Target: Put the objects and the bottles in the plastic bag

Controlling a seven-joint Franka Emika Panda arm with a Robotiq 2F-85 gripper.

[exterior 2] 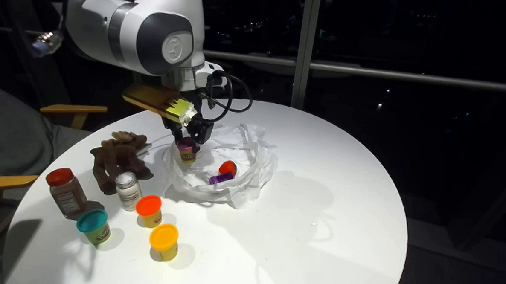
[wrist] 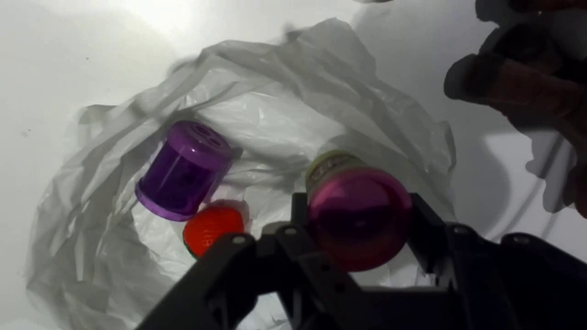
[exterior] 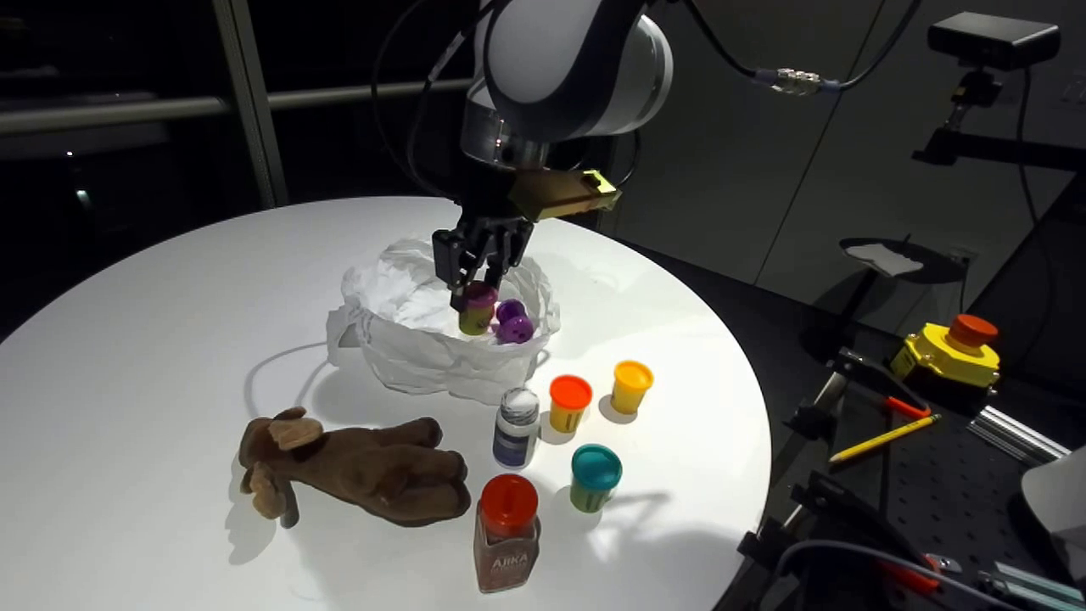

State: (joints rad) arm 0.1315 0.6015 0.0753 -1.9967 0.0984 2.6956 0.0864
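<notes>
Bagging about one-third done, by my judgement: a purple container (wrist: 185, 174) and a red strawberry-like piece (wrist: 213, 227) lie inside the plastic bag (exterior: 450, 369) on the bench (exterior: 144, 365), and the gripper (wrist: 360, 216), closed on a magenta-lidded tub (exterior 2: 188, 155), holds this within the bag's mouth, not yet released. Still to be loaded, all outside on the bench before me, are a teal-lidded tub (exterior: 595, 479), an orange-lidded tub (exterior: 569, 403), a yellow-lidded tub (exterior: 631, 387), a white bottle (exterior: 515, 433), a red-capped bottle (exterior: 506, 539) and a brown plush toy (exterior: 365, 467).
</notes>
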